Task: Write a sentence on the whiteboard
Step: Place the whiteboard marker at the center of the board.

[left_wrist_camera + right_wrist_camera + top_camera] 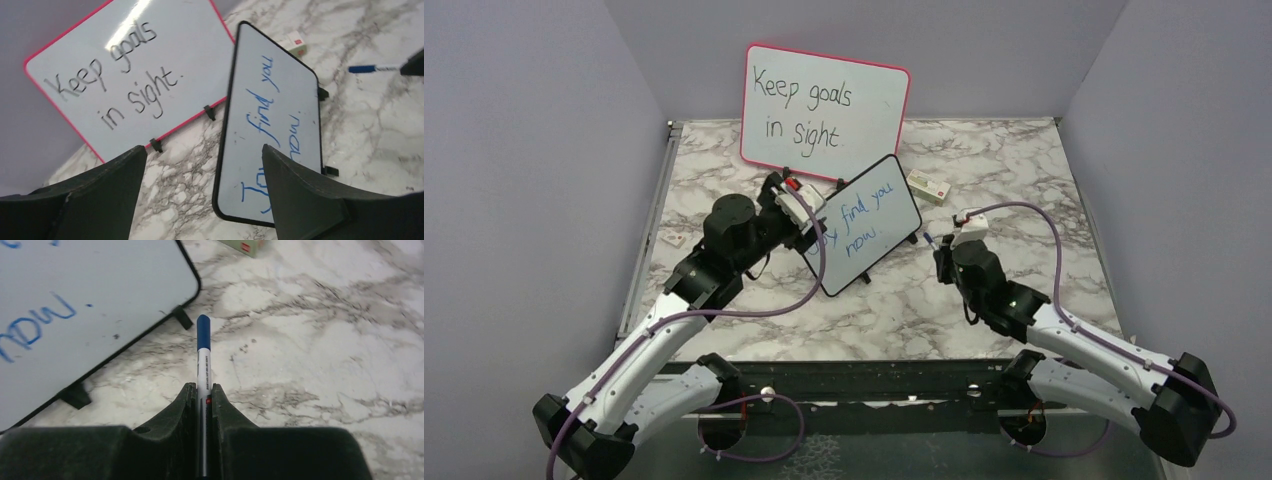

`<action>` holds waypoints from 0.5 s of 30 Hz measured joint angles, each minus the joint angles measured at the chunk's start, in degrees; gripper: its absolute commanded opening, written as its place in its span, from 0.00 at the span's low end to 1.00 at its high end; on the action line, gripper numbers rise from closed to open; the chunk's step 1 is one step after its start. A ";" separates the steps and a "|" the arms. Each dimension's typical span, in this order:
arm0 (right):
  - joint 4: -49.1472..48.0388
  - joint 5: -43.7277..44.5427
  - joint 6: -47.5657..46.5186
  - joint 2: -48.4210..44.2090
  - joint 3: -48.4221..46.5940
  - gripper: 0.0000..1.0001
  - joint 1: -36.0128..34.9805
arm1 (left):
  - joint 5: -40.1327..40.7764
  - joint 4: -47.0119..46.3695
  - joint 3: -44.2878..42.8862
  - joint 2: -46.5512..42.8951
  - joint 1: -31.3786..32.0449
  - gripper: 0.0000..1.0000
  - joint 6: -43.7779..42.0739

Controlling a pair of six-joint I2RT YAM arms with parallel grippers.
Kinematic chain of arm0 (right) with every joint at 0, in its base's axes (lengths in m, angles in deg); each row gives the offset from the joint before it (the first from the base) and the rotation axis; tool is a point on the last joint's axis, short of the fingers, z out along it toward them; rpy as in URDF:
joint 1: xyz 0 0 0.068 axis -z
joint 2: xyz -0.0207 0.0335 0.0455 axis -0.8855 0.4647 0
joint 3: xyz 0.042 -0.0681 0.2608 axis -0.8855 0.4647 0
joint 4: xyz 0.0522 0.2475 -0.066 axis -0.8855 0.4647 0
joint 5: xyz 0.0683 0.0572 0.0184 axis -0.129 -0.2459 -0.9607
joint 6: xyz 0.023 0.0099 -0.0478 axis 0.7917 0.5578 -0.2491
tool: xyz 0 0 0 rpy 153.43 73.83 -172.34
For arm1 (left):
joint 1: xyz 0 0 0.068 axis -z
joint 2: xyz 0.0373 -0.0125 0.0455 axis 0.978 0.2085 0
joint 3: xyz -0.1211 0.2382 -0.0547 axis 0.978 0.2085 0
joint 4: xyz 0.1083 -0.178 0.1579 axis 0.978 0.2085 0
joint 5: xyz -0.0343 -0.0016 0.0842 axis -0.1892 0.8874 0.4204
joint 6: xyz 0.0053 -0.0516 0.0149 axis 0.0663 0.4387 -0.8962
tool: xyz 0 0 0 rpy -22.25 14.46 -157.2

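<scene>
The left fingers (100, 195), spread wide, cut off the first word of the sentence (265, 107) at the lower right of the wrist view. The black-framed whiteboard (879, 215) stands tilted mid-frame on the worktop (1024, 170), its blue slanted "find you now" legible. The right fingers (185, 407) clamp a blue-capped marker (203, 347).

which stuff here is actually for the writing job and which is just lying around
In use: black-framed whiteboard; blue sentence on it; blue marker, gripped in the right gripper.
Lying about: pink-framed whiteboard; small box at the back; small white piece, far left.
</scene>
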 measured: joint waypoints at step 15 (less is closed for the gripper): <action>-15.39 19.32 19.28 13.38 12.57 0.23 0.04 | 14.80 -4.72 8.96 -12.39 -15.91 0.99 27.78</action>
